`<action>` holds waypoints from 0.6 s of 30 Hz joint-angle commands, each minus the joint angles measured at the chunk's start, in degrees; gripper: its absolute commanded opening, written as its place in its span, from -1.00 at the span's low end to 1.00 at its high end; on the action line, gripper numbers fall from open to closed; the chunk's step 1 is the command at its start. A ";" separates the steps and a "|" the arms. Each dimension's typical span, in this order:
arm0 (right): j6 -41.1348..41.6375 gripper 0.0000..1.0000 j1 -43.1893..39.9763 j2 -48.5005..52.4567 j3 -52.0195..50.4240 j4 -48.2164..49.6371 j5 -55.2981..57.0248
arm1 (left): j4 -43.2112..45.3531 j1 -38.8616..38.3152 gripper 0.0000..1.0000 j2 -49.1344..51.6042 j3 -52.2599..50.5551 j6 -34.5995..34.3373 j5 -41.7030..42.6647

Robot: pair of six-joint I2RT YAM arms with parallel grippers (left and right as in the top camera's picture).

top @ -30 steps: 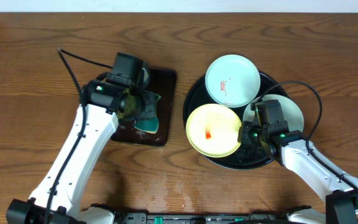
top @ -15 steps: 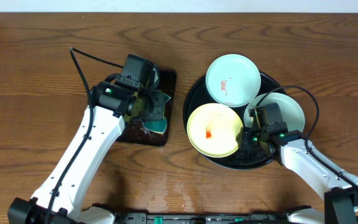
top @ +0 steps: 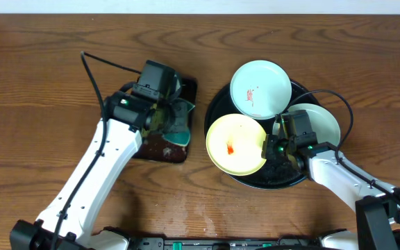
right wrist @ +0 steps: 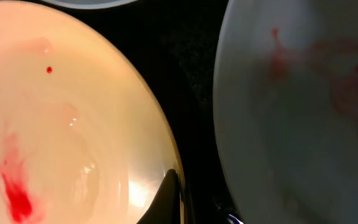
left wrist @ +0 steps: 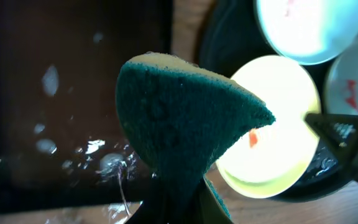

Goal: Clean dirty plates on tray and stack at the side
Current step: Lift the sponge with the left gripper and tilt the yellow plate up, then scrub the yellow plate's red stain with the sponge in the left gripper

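Because the right gripper (top: 272, 147) pinches its rim, the yellow plate (top: 236, 144) sits at the left edge of the tray (top: 283, 175), red smear upward, seemingly steadied for wiping. The left gripper (left wrist: 169, 208) is clamped on a green sponge (left wrist: 179, 118), poised just left of the tray over a wet rectangular tray (top: 160, 147). Inside the tray, a mint plate (top: 259, 89) lies at the far side and a second mint plate (top: 321, 123) at the right, both smeared; nothing is stacked beside the tray yet.
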 commanded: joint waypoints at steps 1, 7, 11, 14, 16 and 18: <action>1.84 -0.98 0.20 1.51 -0.68 -3.26 8.61 | 2.01 -2.84 -0.85 2.10 0.17 -2.03 0.66; 1.22 -0.98 0.20 1.16 -0.59 -4.04 7.78 | 10.62 -8.83 -0.85 9.31 0.17 -5.88 2.10; -0.66 -0.98 0.20 -0.61 -0.31 -4.26 6.64 | 16.59 -12.96 -0.85 15.54 0.17 -9.25 2.67; -0.85 -0.98 0.20 -2.60 -0.28 -4.90 6.64 | 20.20 -15.78 -0.85 20.92 0.17 -11.65 2.69; -0.83 -0.98 0.20 -3.78 -0.28 -5.77 6.67 | 21.51 -16.96 -0.85 23.78 0.17 -11.98 2.67; -0.83 -0.98 0.20 -5.18 -0.28 -7.28 6.67 | 22.97 -18.10 -0.85 27.76 0.17 -13.25 2.67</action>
